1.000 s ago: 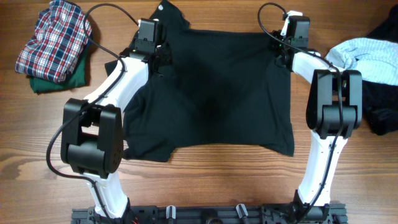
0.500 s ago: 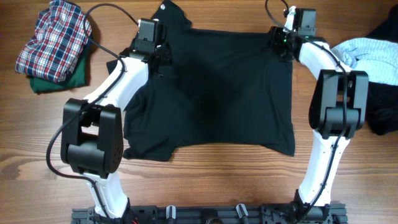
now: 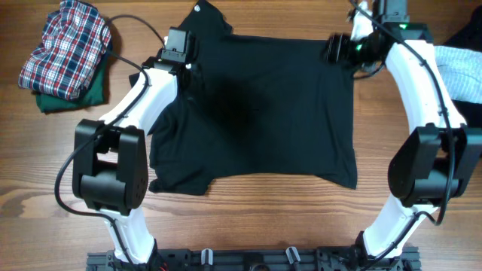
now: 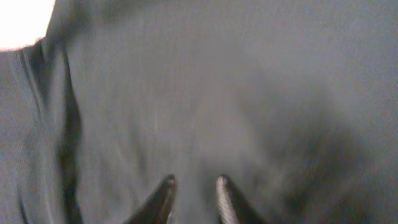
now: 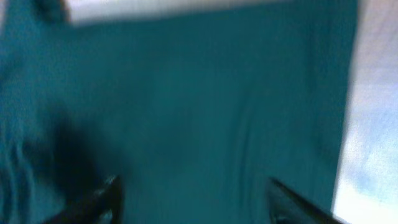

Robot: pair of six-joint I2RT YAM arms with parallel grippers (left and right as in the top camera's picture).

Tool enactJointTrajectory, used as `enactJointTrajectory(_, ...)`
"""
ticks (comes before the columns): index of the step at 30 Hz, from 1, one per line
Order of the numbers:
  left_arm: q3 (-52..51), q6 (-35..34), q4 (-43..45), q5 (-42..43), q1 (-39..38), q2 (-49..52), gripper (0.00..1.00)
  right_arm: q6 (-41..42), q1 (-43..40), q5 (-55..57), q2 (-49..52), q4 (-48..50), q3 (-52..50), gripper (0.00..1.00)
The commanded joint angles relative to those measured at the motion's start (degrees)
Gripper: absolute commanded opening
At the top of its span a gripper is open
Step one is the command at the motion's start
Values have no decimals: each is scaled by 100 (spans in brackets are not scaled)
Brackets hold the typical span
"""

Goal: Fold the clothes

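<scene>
On overhead's far left, plaid garment (image 3: 66,47)

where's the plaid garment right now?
Overhead view: the plaid garment sits bunched at the far-left corner of the table, lying on a green garment, to the left of the black T-shirt and apart from it.

Five garments (image 3: 256,113), two arms (image 3: 143,98)

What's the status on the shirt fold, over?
Right pincer open wide, left pincer barely parted, both over the black T-shirt. Shirt spread out, not gripped. Plaid garment and light blue garment off to the sides.
</scene>
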Motion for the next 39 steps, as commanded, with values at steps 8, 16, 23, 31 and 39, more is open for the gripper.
enactJointTrajectory(8, 74, -232, -1488, 1167, 457, -79, 28, 647, 682, 315, 74, -1742, -533, 43)
enactJointTrajectory(16, 74, -219, -1657, 1051, 527, -79, 12, 866, 979, 352, 74, -1534, -1504, 38)
enactJointTrajectory(23, 74, -219, -1464, 953, 527, -79, 8, 968, 988, 304, 48, -675, -1786, 37)
enactJointTrajectory(31, 74, -219, -1375, 883, 527, -79, 12, 846, 986, 308, 20, -310, -1786, 39)
enactJointTrajectory(39, 74, 85, -1600, 894, 527, -79, 17, 142, 988, -107, -4, -219, -1786, 39)
